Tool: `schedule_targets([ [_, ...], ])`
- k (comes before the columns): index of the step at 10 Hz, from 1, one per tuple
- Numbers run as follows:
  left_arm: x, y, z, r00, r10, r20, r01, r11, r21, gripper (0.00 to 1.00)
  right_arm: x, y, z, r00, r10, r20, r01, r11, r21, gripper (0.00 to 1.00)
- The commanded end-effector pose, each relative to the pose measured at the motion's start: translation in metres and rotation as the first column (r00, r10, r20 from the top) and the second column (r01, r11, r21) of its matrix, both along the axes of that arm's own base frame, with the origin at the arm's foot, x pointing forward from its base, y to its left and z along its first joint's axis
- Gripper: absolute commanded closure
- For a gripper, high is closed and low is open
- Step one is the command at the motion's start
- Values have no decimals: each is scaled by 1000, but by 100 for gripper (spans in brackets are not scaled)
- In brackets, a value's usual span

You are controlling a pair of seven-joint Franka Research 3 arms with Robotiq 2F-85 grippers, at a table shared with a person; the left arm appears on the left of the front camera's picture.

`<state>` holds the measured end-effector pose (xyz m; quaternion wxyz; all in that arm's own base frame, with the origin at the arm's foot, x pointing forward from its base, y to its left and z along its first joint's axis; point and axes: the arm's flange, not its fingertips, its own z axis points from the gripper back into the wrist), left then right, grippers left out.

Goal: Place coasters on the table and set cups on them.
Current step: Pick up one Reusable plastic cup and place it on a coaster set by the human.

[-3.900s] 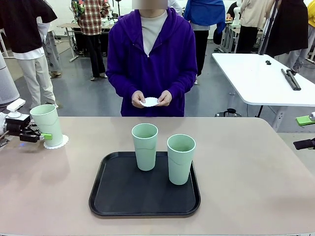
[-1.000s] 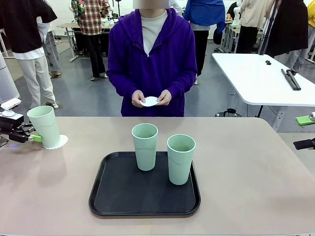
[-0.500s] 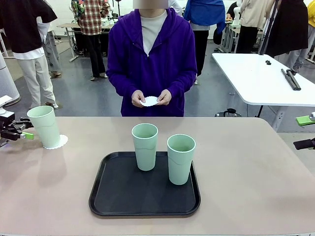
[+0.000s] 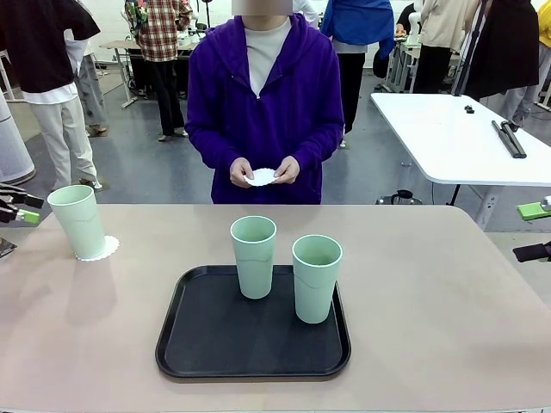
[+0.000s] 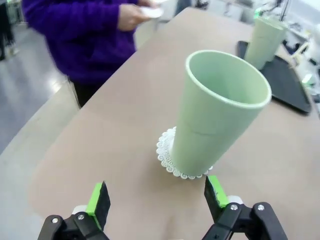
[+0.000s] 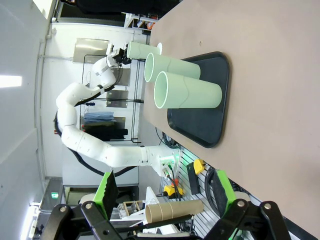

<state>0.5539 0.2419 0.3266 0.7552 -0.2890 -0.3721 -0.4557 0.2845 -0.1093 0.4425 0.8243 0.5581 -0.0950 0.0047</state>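
One mint-green cup point(image 4: 77, 221) stands upright on a lacy white coaster point(image 4: 101, 250) at the far left of the beige table point(image 4: 430, 292). My left gripper point(image 4: 19, 207) is open at the left edge, clear of that cup. In the left wrist view the same cup point(image 5: 220, 112) and coaster point(image 5: 166, 154) sit just beyond my open left gripper point(image 5: 157, 199). Two more cups point(image 4: 254, 256) point(image 4: 316, 278) stand on the black tray point(image 4: 207, 344). The person holds another coaster point(image 4: 262, 177) in both hands. My right gripper point(image 4: 535, 231) is open at the right edge, with nothing in it point(image 6: 165, 192).
The person in a purple hoodie point(image 4: 265, 103) stands at the far side, behind the tray. A white table point(image 4: 456, 138) stands off to the back right. Bare tabletop lies on both sides of the tray.
My left gripper has drawn back to the left, away from the cup, which stays standing on its coaster. The right arm and the person's hands have not moved.
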Motion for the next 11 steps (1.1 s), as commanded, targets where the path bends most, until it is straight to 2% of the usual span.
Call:
schedule_targets([
  [1, -31, -39, 26, 985, 133, -108, -118, 984, 136, 0, 0, 0, 0, 1000, 1, 2, -1, 1000, 5, 0],
  [2, -40, -45, 40, 973, 197, -121, -169, 963, 208, 0, 0, 0, 0, 1000, 1, 2, -1, 1000, 5, 0],
  [4, -56, -62, 72, 964, 230, -133, -185, 941, 284, 0, 0, 0, 0, 1000, 1, 2, -1, 1000, 5, 0],
  [7, -80, -102, 115, 930, 326, -168, -241, 889, 390, 0, 0, 0, 0, 1000, 1, 2, -1, 1000, 5, 0],
  [8, -87, -116, 125, 929, 328, -174, -232, 879, 417, 0, 0, 0, 0, 1000, 1, 2, -1, 1000, 5, 0],
  [11, -100, -158, 138, 914, 385, -127, -265, 805, 531, 0, 0, 0, 0, 1000, 1, 2, -1, 1000, 5, 0],
])
